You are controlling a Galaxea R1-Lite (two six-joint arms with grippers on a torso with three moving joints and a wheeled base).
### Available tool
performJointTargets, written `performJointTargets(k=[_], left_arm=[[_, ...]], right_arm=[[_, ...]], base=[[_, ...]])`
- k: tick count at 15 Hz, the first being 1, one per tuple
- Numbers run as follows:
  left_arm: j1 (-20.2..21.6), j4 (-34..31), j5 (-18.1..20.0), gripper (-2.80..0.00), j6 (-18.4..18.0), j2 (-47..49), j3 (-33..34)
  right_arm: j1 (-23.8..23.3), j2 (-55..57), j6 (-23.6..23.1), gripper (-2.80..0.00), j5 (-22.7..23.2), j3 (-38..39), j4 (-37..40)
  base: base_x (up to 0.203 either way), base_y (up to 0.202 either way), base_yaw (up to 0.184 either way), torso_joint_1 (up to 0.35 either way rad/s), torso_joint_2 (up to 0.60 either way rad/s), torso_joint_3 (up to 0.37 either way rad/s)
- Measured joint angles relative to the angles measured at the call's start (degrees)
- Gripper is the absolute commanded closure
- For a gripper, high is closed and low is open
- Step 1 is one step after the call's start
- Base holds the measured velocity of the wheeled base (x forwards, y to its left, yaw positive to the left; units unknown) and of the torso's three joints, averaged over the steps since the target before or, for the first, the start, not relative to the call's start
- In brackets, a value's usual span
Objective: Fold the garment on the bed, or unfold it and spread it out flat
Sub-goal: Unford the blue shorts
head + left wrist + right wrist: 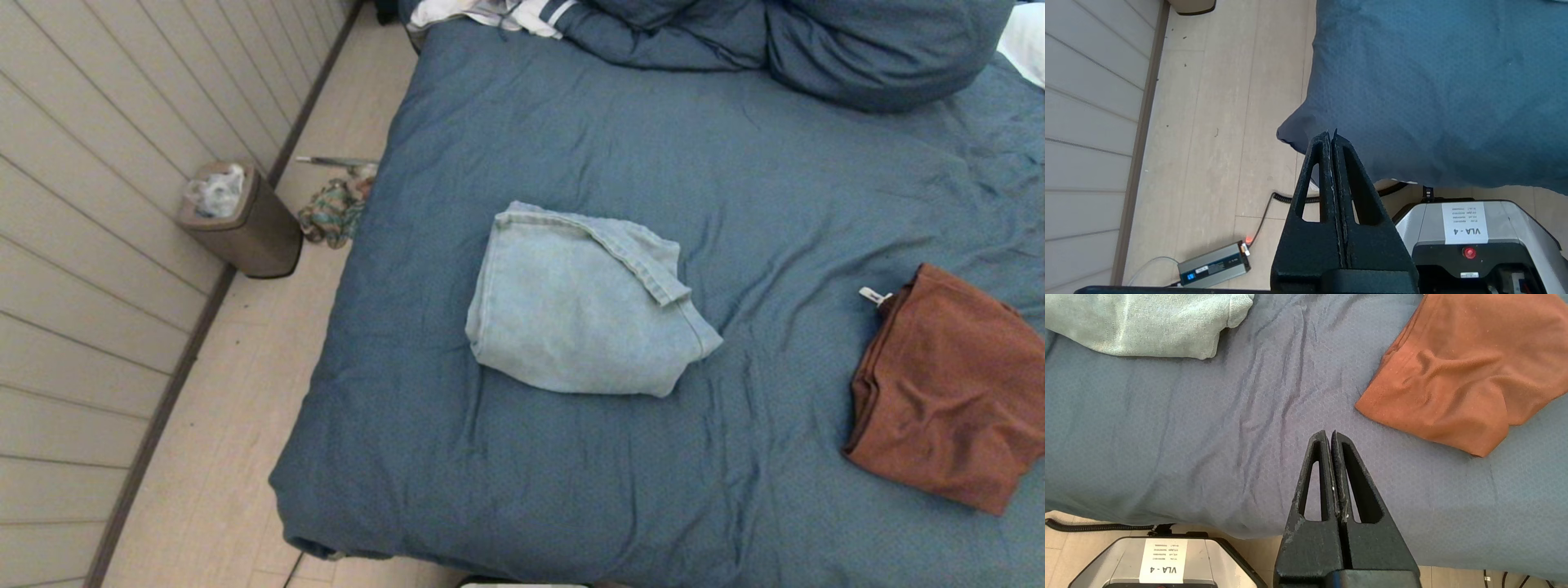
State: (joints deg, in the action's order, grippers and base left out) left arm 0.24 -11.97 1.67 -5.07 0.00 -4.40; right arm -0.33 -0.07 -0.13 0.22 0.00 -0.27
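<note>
A folded light-blue denim garment (pixel 580 306) lies in the middle of the slate-blue bed (pixel 775 180); its corner also shows in the right wrist view (pixel 1147 322). A folded rust-brown garment (pixel 951 392) (pixel 1466 363) lies at the bed's right side. Neither arm shows in the head view. My left gripper (pixel 1331 134) is shut and empty, held off the bed's near left corner (pixel 1298 126), above the floor. My right gripper (pixel 1329 433) is shut and empty, hovering over the bed's near edge (pixel 1208 457), short of the brown garment.
Bunched blue bedding (pixel 816 49) and white cloth (pixel 490 12) lie at the bed's far end. A brown bin (pixel 241 220) and a patterned cloth (pixel 331 212) sit on the floor to the left by the wall. The robot base (pixel 1478 241), a coiled cable and a grey power box (pixel 1214 269) lie below.
</note>
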Motion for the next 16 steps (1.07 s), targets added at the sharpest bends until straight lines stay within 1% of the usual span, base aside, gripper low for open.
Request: performJointTargets(k=[8,10,12,14,15,16], left_arm=[[0.0,0.0,0.0,0.00,0.0,0.0,0.0],[0.0,0.0,0.0,0.00,0.0,0.0,0.0],[0.0,-0.1,0.1,0.00,-0.9,0.0,0.0],[0.0,-0.1,-0.2,0.00,-1.2,0.0,0.0],[0.0,-0.1,-0.3,0.00,-1.4,0.0,-0.1],[0.0,-0.5,-0.4,0.00,-1.4,0.0,-1.0]], right_arm=[[0.0,0.0,-0.1,0.00,0.0,0.0,0.0],[0.0,0.0,-1.0,0.00,0.4,0.0,-0.2],[0.0,0.0,-1.5,0.00,0.5,-0.1,0.1],[0.0,0.0,-2.0,0.00,0.6,-1.1,2.1],[0.0,0.0,-2.0,0.00,0.8,-2.8,4.3],[0.0,0.3,-2.0,0.00,1.6,-6.4,6.6]], base=[[0.000,0.000,0.000,0.000,0.00,0.000],[0.000,0.000,0.000,0.000,0.00,0.000],[0.000,0.000,0.000,0.000,0.00,0.000],[0.000,0.000,0.000,0.000,0.00,0.000],[0.000,0.000,0.000,0.000,0.00,0.000],[0.000,0.000,0.000,0.000,0.00,0.000]])
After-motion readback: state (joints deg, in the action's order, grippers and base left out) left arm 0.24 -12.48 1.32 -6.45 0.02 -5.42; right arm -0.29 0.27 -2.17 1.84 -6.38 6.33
